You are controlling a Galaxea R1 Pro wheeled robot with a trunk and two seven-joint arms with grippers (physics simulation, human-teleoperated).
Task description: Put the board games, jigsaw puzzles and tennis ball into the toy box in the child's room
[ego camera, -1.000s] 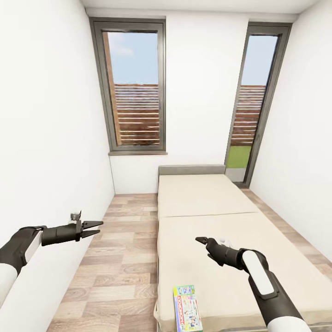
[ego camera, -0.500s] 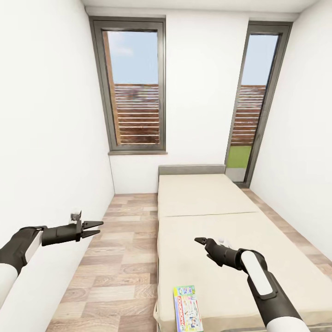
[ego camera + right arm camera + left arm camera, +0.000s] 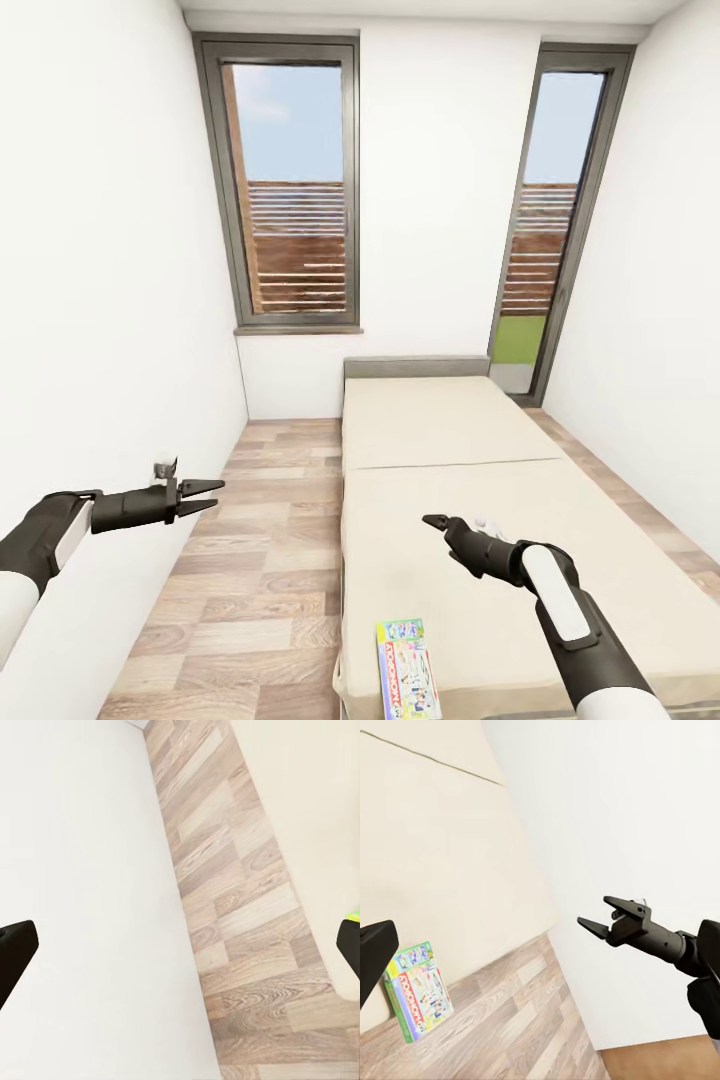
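Facing the bed (image 3: 480, 520) in the child's room. One board game (image 3: 406, 668) lies flat at the bed's near left corner, below and just left of my right claw (image 3: 436, 522), long axis running along the bed toward the headboard (image 3: 416, 367), cover up. My right claw hangs over the sheet, fingers parted, empty, pointing left toward the floor (image 3: 250, 560). My left claw (image 3: 208, 496) is well left of the game, over the floor by the wall, fingers spread, empty, pointing right.
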